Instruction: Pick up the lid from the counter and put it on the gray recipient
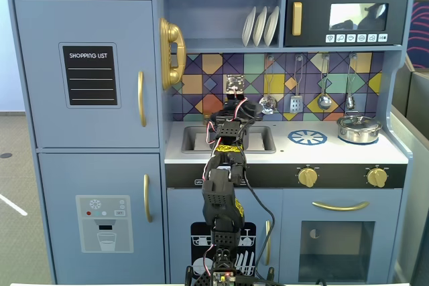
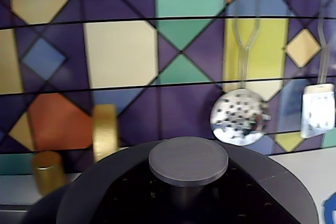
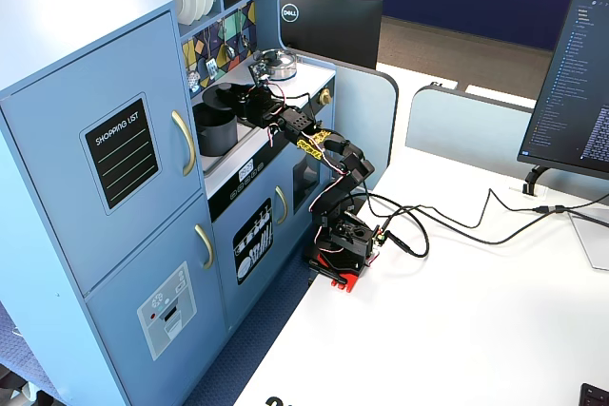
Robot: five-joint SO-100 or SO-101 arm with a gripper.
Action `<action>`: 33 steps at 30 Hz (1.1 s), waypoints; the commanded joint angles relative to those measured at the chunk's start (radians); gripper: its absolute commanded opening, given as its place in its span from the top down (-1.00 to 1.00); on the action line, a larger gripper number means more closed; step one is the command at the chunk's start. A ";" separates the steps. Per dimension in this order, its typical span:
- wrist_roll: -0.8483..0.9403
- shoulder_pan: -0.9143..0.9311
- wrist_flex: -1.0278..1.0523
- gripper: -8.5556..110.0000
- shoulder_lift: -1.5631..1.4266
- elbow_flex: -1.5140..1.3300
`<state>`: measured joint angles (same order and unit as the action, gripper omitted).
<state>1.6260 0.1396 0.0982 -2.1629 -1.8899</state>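
The lid [image 2: 188,160] fills the bottom of the wrist view: a round gray knob on a wide dark disc. In a fixed view it hangs tilted in front of the tiled backsplash, over the sink, as a dark lid [image 1: 247,108]. My gripper [image 1: 238,116] is shut on it. From the side, the lid [image 3: 225,96] sits just over the gray recipient [image 3: 213,132], a dark pot standing in the sink, and the gripper [image 3: 249,102] holds it from the right. I cannot tell whether lid and pot touch. In the front fixed view the arm hides the pot.
A shiny silver pot [image 1: 358,128] stands on the right burner, next to a blue burner ring [image 1: 308,137]. A gold faucet [image 2: 105,132] rises behind the sink [image 1: 193,140]. A skimmer [image 2: 240,117] and a spatula [image 2: 317,109] hang on the backsplash. The shelf with plates [image 1: 260,26] is overhead.
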 commanded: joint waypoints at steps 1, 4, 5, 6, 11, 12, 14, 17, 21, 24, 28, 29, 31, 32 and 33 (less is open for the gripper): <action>-0.018 -0.029 -0.011 0.86 -0.012 0.066; -0.028 -0.041 -0.011 0.86 0.000 0.066; -0.028 -0.046 -0.011 0.86 0.003 0.064; -0.029 -0.051 -0.011 0.86 0.006 0.064; -0.041 -0.072 -0.011 0.86 0.012 0.054; -0.041 -0.077 -0.011 0.86 0.015 0.051; -0.040 -0.081 -0.015 0.86 0.025 0.046; -0.037 -0.091 -0.029 0.86 0.038 0.040; -0.035 -0.103 -0.032 0.86 0.054 0.040; -0.034 -0.109 -0.037 0.86 0.074 0.038; -0.031 -0.120 -0.057 0.86 0.095 0.040; -0.029 -0.123 -0.057 0.86 0.098 0.040; -0.026 -0.124 -0.057 0.86 0.100 0.038; -0.025 -0.123 -0.057 0.86 0.101 0.037; -0.021 -0.120 -0.057 0.86 0.101 0.037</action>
<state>1.5953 0.0230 0.0782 -2.0571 -1.8914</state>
